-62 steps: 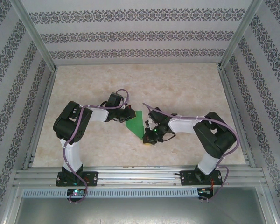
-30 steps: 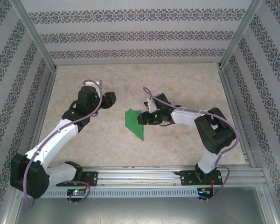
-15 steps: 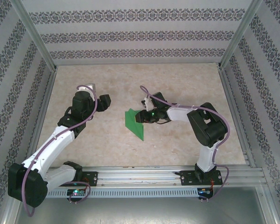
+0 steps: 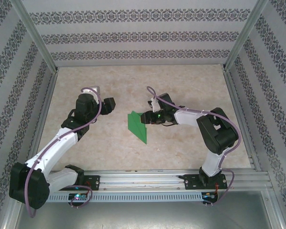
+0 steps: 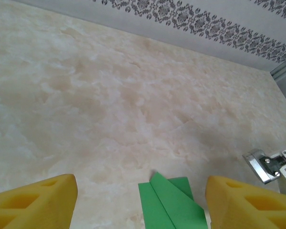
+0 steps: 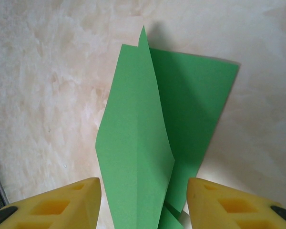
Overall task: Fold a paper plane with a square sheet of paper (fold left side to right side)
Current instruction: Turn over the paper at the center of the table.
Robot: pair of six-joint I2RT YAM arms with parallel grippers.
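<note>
The green sheet of paper [image 4: 137, 125] lies on the marble table, folded into a layered wedge whose point faces the near edge. My right gripper [image 4: 145, 118] is at its far right corner. In the right wrist view the yellow foam fingers [image 6: 62, 205] stand open on either side of the paper [image 6: 138, 143], which has one flap lifted along a crease. My left gripper [image 4: 108, 104] hovers apart to the left, open and holding nothing. In the left wrist view the paper's far end [image 5: 169, 202] shows low between the left gripper's [image 5: 142, 198] yellow pads [image 5: 33, 202].
Patterned walls and aluminium posts box in the table [image 4: 181, 86]. A metal rail [image 4: 143, 181] runs along the near edge by the arm bases. A silver bracket on the right wrist [image 5: 264, 167] shows at the right of the left wrist view.
The left arm let go of the paper's left edge and swung out to the left. The right gripper went from the paper's near point up to its far right corner.
</note>
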